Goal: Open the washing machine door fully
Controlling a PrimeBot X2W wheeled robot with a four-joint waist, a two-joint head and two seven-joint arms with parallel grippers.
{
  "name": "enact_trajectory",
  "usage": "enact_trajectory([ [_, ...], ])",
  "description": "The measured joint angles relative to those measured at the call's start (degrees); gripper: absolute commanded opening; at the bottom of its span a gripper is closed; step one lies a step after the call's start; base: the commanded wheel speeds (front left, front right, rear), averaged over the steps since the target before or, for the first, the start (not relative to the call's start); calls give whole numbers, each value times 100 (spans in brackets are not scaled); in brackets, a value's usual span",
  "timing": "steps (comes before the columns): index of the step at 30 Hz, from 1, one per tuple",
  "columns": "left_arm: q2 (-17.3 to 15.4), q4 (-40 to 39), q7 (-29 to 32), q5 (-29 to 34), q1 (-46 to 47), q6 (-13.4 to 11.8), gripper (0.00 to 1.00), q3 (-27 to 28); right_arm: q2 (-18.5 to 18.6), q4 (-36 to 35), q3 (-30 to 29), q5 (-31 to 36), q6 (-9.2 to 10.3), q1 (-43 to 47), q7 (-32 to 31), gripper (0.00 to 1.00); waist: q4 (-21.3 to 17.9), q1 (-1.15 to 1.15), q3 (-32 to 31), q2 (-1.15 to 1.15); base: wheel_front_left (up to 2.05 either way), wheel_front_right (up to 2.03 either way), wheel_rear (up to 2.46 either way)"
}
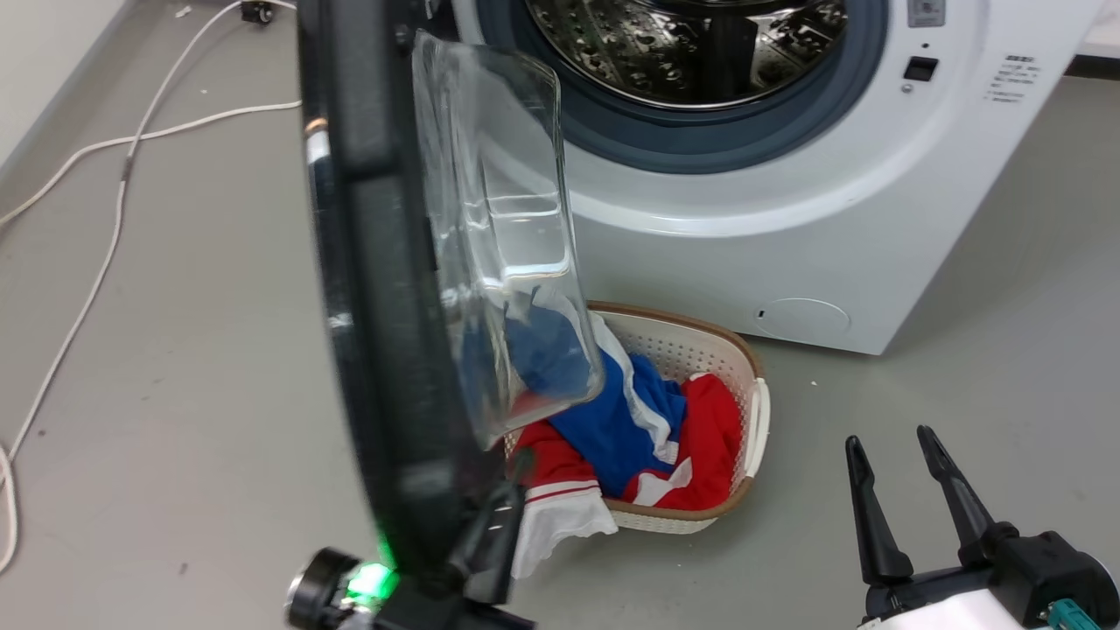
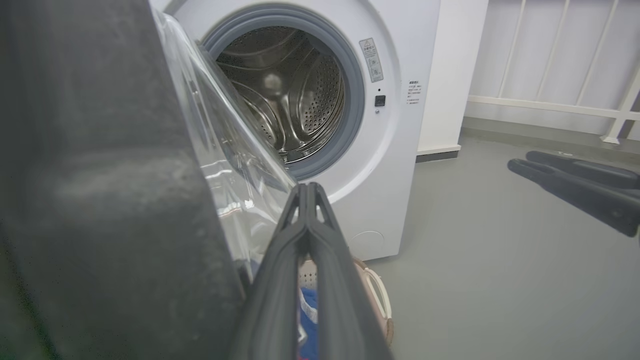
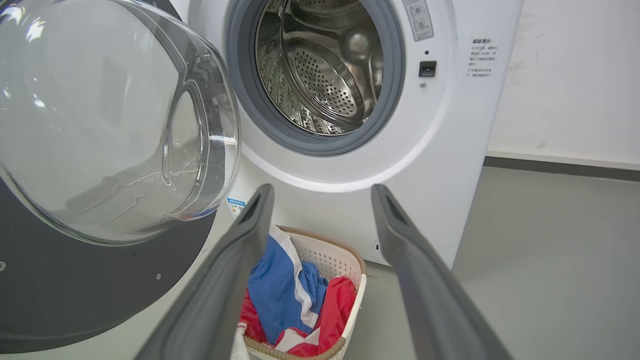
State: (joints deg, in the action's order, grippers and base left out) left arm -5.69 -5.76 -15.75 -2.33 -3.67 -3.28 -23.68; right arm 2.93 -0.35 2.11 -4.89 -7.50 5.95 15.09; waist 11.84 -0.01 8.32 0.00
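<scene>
The washing machine door (image 1: 376, 306) stands swung out from the washing machine (image 1: 787, 236), edge-on to the head view. Its clear glass bowl (image 1: 499, 219) bulges right, over the basket. The steel drum (image 1: 691, 44) and grey gasket are exposed. My left gripper (image 1: 516, 472) is shut with nothing between its fingers, low down by the door's inner face, right beside its black rim (image 2: 100, 200); its closed tips (image 2: 307, 187) point at the machine front. My right gripper (image 1: 888, 437) hangs open and empty at lower right, apart from the door (image 3: 75, 290) and facing the machine (image 3: 425, 150).
A white laundry basket (image 1: 757, 420) with red, blue and white clothes sits on the grey floor before the machine, under the door's glass. White cables (image 1: 114, 227) trail across the floor at left. A white railing (image 2: 550, 105) stands right of the machine.
</scene>
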Motion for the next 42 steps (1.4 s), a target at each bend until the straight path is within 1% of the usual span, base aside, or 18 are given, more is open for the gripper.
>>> enact_trajectory([
  [4, -149, -45, 0, -78, -184, -264, 0, 453, 0, 4, -18, 18, 0, -3, 0, 100, 118, 0, -1, 0, 0, 0, 0],
  [7, -266, -32, 51, -166, -188, -381, 0, 801, -1, 19, -21, 26, 0, -5, 0, 100, 167, 1, 0, 0, 0, 0, 0],
  [10, -299, -60, 52, -227, -226, -475, 0, 1053, -1, 25, -15, 33, 0, -9, 0, 100, 183, 2, 2, 0, 0, 0, 0],
  [18, -591, 2, 52, -376, -320, -588, 0, 1785, -1, 24, 5, 42, 0, -50, 0, 100, 149, 2, 39, 0, 0, 0, 0],
  [28, -661, 158, 52, -569, -300, -783, 0, 2626, -1, -8, -32, 104, 0, -123, 0, 100, 31, 2, 206, 0, 0, 0, 0],
  [37, -823, 380, 52, -773, -23, -793, 0, 3376, -1, -41, -53, 196, 0, -258, 0, 100, -28, 1, 423, 0, 0, 0, 0],
  [42, -893, 656, 52, -948, 172, -698, 0, 3751, -1, -63, -70, 240, 0, -285, 0, 100, -58, 1, 529, 0, 0, 0, 0],
])
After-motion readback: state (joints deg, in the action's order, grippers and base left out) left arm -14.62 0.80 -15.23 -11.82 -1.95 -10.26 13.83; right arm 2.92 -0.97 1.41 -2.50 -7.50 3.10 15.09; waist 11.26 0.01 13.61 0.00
